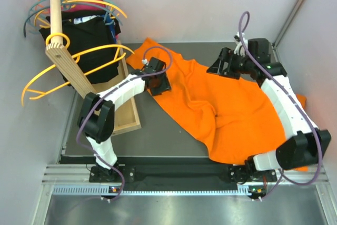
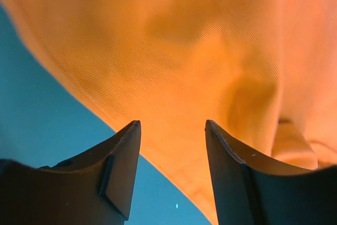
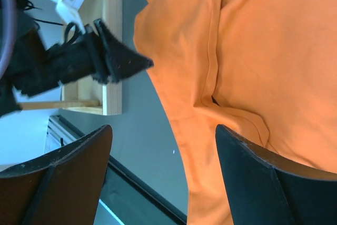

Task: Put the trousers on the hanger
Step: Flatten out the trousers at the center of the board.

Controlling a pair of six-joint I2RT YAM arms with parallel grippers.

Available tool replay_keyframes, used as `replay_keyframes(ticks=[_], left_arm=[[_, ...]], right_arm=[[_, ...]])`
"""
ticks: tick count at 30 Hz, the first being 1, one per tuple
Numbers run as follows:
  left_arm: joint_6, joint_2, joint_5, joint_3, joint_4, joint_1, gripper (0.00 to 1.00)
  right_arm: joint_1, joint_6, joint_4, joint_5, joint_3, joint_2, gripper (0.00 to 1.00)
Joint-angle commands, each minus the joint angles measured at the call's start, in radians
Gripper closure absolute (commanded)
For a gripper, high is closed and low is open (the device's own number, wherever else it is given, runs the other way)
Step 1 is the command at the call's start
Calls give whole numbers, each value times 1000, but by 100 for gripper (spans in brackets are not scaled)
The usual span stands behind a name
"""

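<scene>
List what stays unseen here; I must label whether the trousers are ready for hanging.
Top view: the right arm covers the right edge of the trousers; the wooden post hides part of the hook of the hanger.
Left wrist: cloth close and blurred; hanger out of frame.
Right wrist: trousers run off the right and bottom edges.

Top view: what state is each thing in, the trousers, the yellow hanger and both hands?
trousers: lying rumpled on the table, not hung.
hanger: hooked on the wooden pole, without trousers.
left hand: open, over the trousers' edge.
right hand: open, above the trousers.
black garments: hanging from the pole.
</scene>
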Motion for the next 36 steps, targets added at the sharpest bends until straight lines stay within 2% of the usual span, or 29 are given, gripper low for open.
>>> replay_keyframes(ticks=[1, 4, 10, 15, 27, 36], left_arm=[[-36, 20, -11, 69, -45, 52, 43], [-63, 61, -34, 115, -59, 96, 42], [-124, 104, -138, 191, -213, 141, 42], [-161, 77, -250, 178, -262, 155, 40], [-191, 182, -175, 161, -171, 256, 43], [-204, 255, -108, 190, -116, 259, 43]], right_arm=[[-30, -35, -35, 4, -23, -96, 20], [-52, -37, -63, -7, -56, -146, 20], [-104, -35, -103, -44, -89, -225, 19], [-118, -15, -152, -13, -107, -246, 18], [-147, -57, -256, -7, -58, -261, 17], [-153, -49, -250, -6, -86, -269, 17]])
